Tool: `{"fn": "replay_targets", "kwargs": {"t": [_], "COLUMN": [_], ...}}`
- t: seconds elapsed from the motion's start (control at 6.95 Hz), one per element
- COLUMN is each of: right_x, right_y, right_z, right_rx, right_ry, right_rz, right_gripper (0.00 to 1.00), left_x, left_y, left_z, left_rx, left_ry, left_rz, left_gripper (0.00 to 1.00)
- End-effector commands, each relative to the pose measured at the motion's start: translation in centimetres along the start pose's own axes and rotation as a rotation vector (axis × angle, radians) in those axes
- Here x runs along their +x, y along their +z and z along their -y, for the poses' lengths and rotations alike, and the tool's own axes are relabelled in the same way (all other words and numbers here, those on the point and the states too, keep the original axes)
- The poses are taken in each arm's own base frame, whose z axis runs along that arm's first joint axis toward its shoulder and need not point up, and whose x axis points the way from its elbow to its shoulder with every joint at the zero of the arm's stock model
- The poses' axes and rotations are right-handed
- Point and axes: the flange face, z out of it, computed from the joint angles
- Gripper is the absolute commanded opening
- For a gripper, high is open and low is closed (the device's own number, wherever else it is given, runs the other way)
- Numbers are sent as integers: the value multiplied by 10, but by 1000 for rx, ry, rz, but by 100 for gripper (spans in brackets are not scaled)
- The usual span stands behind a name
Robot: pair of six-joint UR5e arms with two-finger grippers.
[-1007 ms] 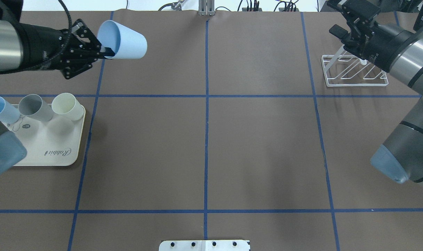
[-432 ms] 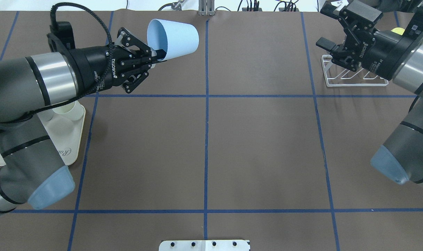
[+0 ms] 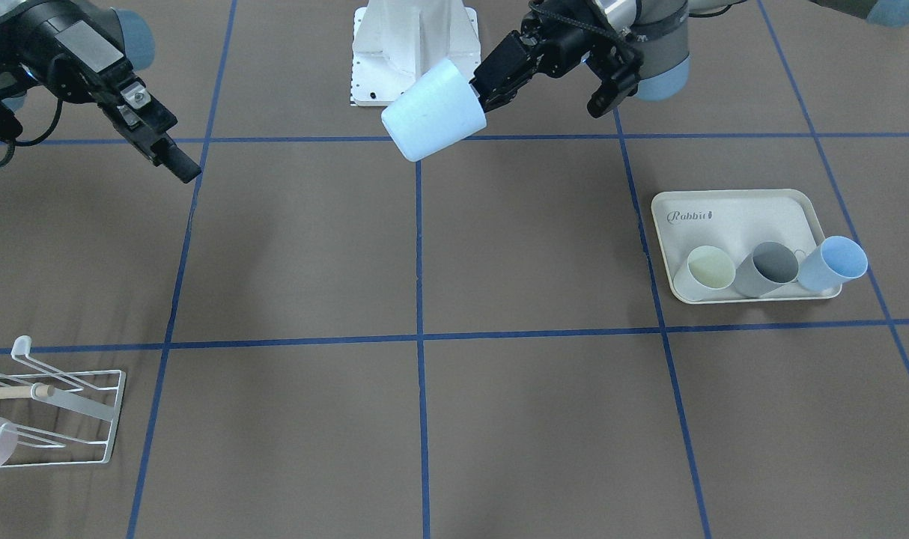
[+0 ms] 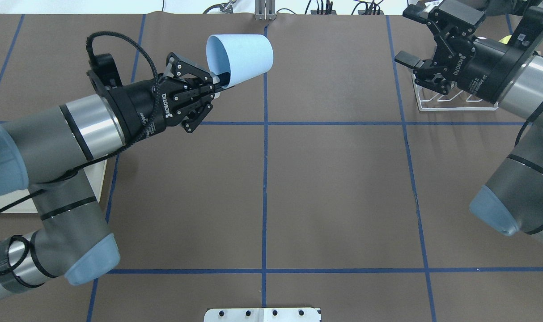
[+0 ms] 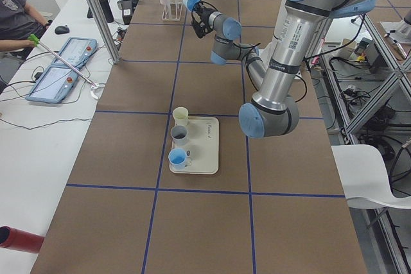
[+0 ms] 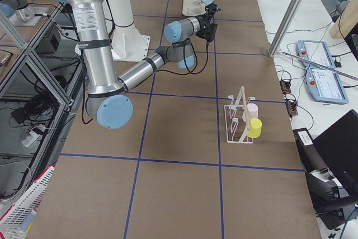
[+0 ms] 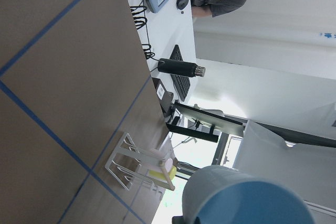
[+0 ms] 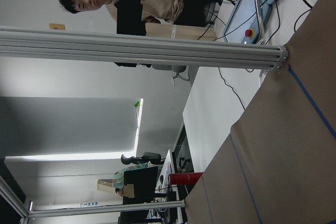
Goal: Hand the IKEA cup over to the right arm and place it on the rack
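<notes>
Left pincer (image 4: 221, 82) clenched on the rim of the pale blue cup (image 4: 244, 54), one finger inside the mouth and one on the outer wall. Cup held aloft over the surface (image 4: 334, 179), just on the left side of the centre tape line (image 4: 265, 188). Its long axis lies near level, with the mouth back toward the left wrist and the closed base leading toward the robot's right. Right pincer (image 4: 409, 36) released, jaws spread wide, raised near the rack (image 4: 455, 106) and well apart from the cup. The left arm is nearer by far, being the holder. Judgement: the hand-over turns on closing that sideways gap along the cup's axis, and the right pincer would meet the base end first.
</notes>
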Motion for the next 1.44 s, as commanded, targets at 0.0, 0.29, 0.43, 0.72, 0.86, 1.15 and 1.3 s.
{"fn": "replay_targets", "kwargs": {"t": [0.0, 0.29, 0.43, 0.72, 0.86, 1.15, 1.3], "right_x": [-2, 12, 19, 23, 24, 24, 25], "right_y": [25, 54, 75, 109, 112, 112, 112], "right_z": [-39, -78, -94, -110, -111, -112, -114], "right_rx": [-83, -67, -75, -78, -76, -77, -80], "right_ry": [67, 94, 104, 96, 26, -32, -53], "right_rz": [15, 42, 40, 44, 45, 48, 49], "right_gripper": [99, 99, 99, 100, 100, 100, 100], "left_x": [-30, -34, -34, -34, -35, -39, -43], "left_y": [2, 0, 0, 2, 3, 5, 7], "left_z": [-2, 5, 8, 11, 10, 13, 15], "left_rx": [7, 36, 59, 82, 84, 94, 101], "left_ry": [-48, -58, -59, -57, -56, -51, -48], "left_rz": [-97, -140, -152, -155, -151, -142, -134], "left_gripper": [0, 0, 0, 0, 0, 0, 0]}}
